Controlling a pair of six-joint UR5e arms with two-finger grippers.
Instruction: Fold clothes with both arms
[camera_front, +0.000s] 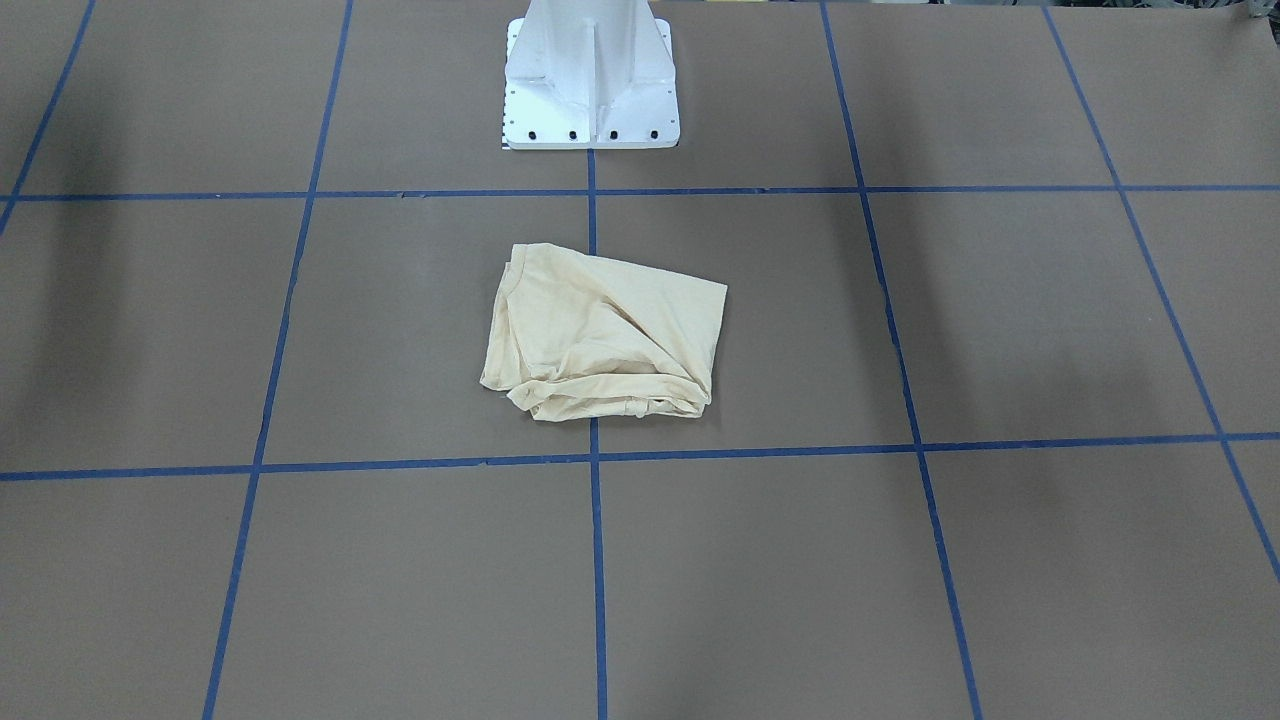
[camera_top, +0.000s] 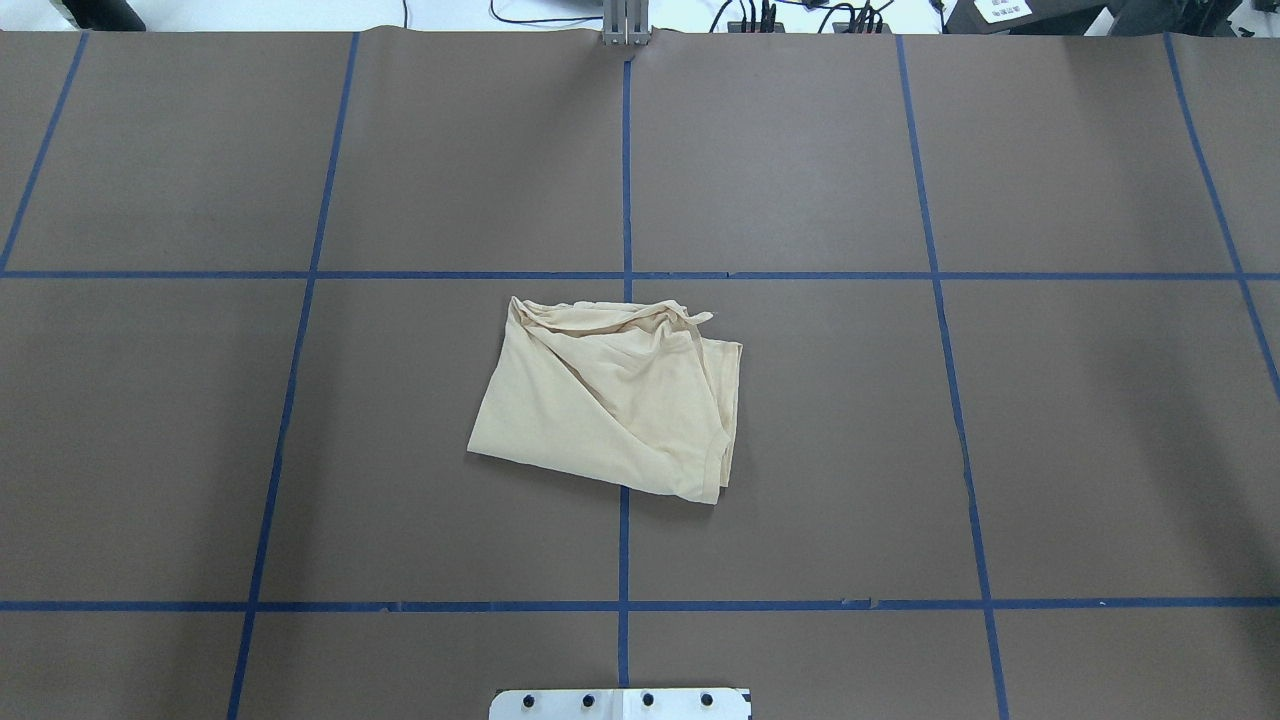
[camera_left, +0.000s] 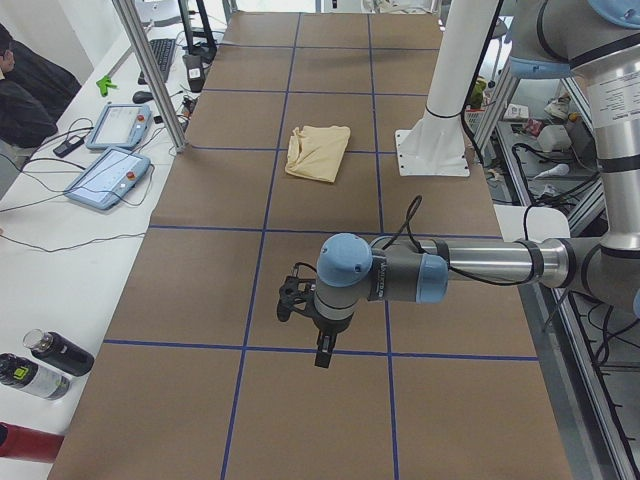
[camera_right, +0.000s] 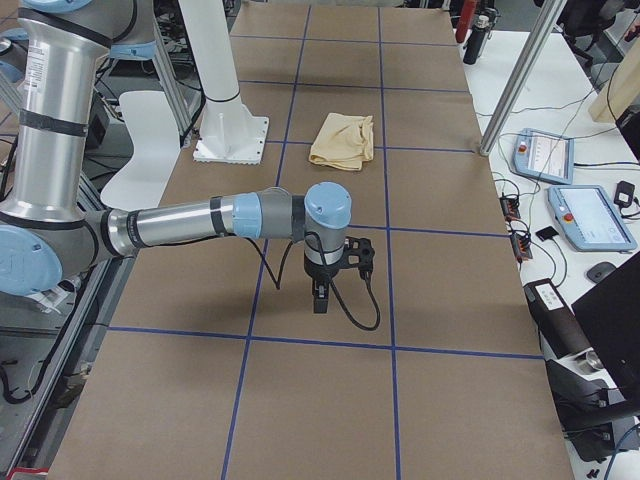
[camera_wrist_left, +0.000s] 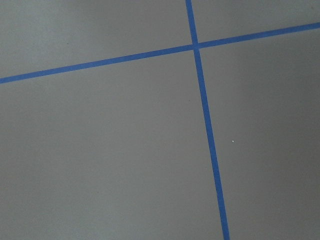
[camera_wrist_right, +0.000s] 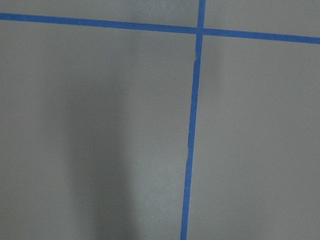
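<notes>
We are finding the T-shirt (camera_top: 610, 400) lying folded into a rough, slightly skewed rectangle at the middle of the desk (camera_top: 850, 450). It is straddling the centre line of blue tape (camera_top: 626, 180), in front of the white pedestal (camera_top: 620, 704) but apart from it. Its long axis is running across the desk, from the robot's left to its right, tilted a little. The ribbed edge (camera_top: 722, 440) is facing the robot's right. The bunched, wrinkled folds are sitting along the side away from the pedestal, and the smoother edge is facing it.

The overhead and front-facing views are showing the shirt's folds plainly, while the arms are appearing only in the side views. There the left arm (camera_left: 470, 265) is reaching out level over the desk's left end, with the left claw (camera_left: 322, 352) hanging straight down above the covering. The right arm (camera_right: 180, 225) is posed likewise at the right end with the right claw (camera_right: 319, 298). Both wrist views are showing only brown covering and a tape crossing.

The shirt is lying between the two claws, well apart from each. We cannot tell whether either claw is open or closed, since only the side views are catching them.
</notes>
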